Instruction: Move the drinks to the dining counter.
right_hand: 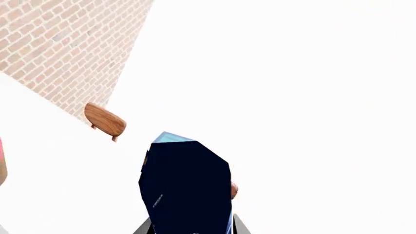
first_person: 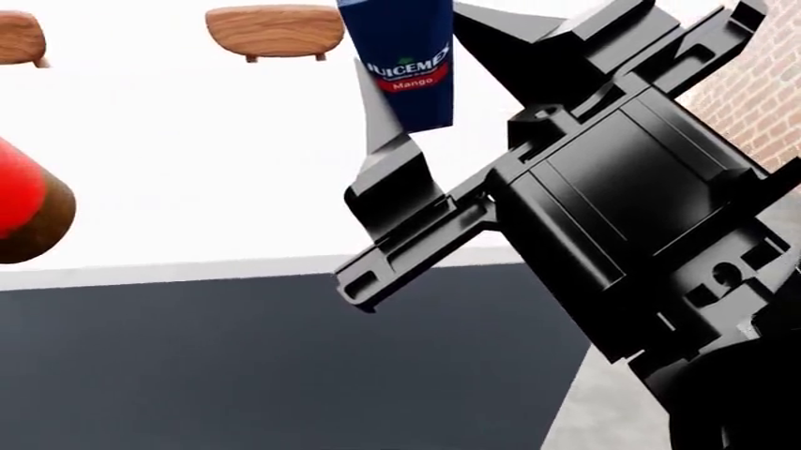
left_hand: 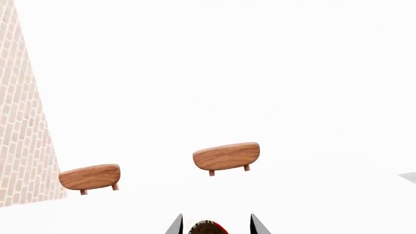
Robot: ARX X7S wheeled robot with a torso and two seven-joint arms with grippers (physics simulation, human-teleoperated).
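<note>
My right gripper (first_person: 419, 103) is shut on the dark-blue Mango juice carton (first_person: 407, 47), holding it up over the dining counter's white top (first_person: 225, 169). The right wrist view shows the carton (right_hand: 188, 185) filling the gap between the jaws of the right gripper (right_hand: 188, 229). The brown bottle with a red label (first_person: 25, 206) hangs tilted at the head view's left edge, over the counter. Its top (left_hand: 208, 228) sits between the fingertips of my left gripper (left_hand: 216, 226), which is shut on it. The left gripper itself is outside the head view.
The counter's dark grey-blue base (first_person: 250, 356) faces me. Round wooden stools (first_person: 276, 28) (first_person: 15, 37) stand along the far side, and the nearer stool (left_hand: 226, 156) and the left stool (left_hand: 89, 176) show in the left wrist view. A brick wall (first_person: 751, 84) rises at the right.
</note>
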